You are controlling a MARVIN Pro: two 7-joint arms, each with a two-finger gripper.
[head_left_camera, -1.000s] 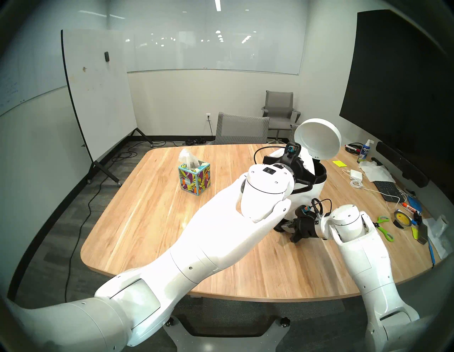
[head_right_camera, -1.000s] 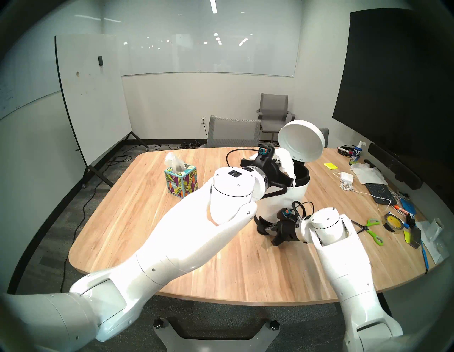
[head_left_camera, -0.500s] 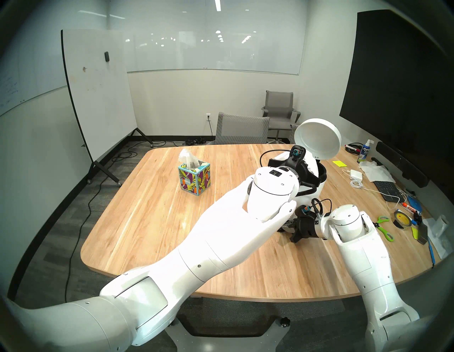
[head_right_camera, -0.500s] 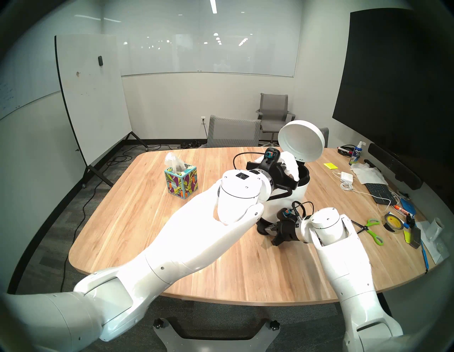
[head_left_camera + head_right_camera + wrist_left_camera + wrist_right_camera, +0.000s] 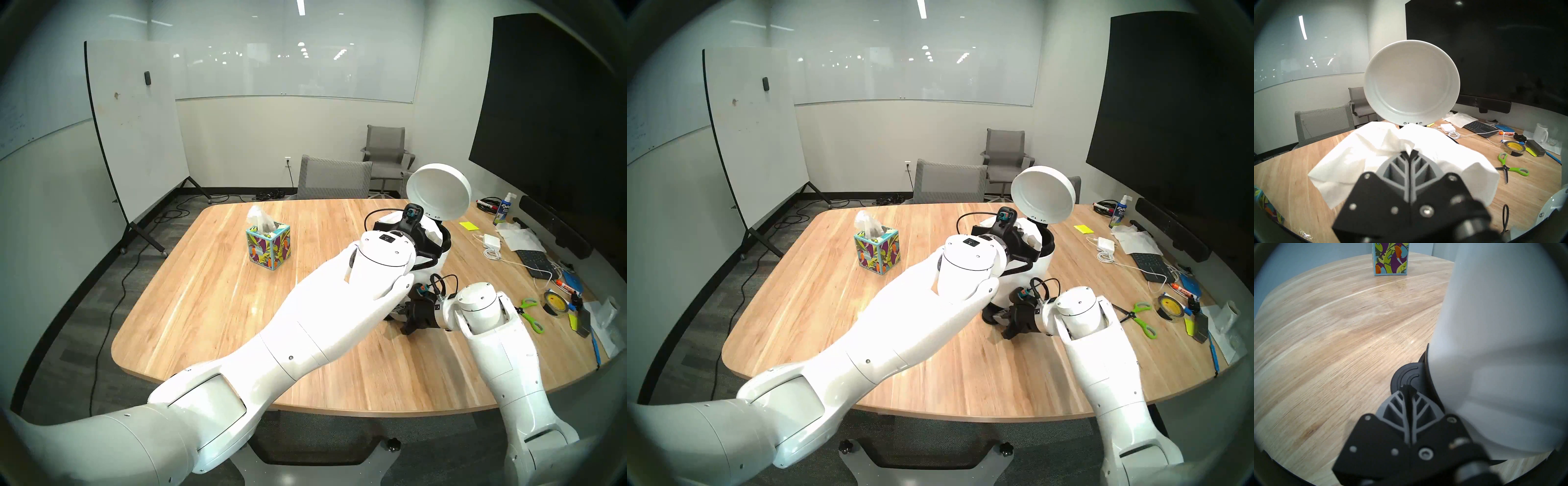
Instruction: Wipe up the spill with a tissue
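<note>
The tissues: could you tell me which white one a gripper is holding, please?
The tissue pinched in the shut left gripper before the bin lid; another sticks out of the box.

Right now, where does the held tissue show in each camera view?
Head stereo left: tissue at upper right, over the bin's mouth.
Head stereo right: tissue right of centre, same spot.
Left wrist: tissue fills the centre.
Right wrist: not in view.
Shared landmark: raised bin lid.

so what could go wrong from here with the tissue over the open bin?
1. The thin white tissue, pinched in the left gripper, spreads wider than the white cylindrical pedal bin's opening; it may drape over the rim.
2. The right gripper presses the black pedal; a slip likely drops the raised lid.
</note>
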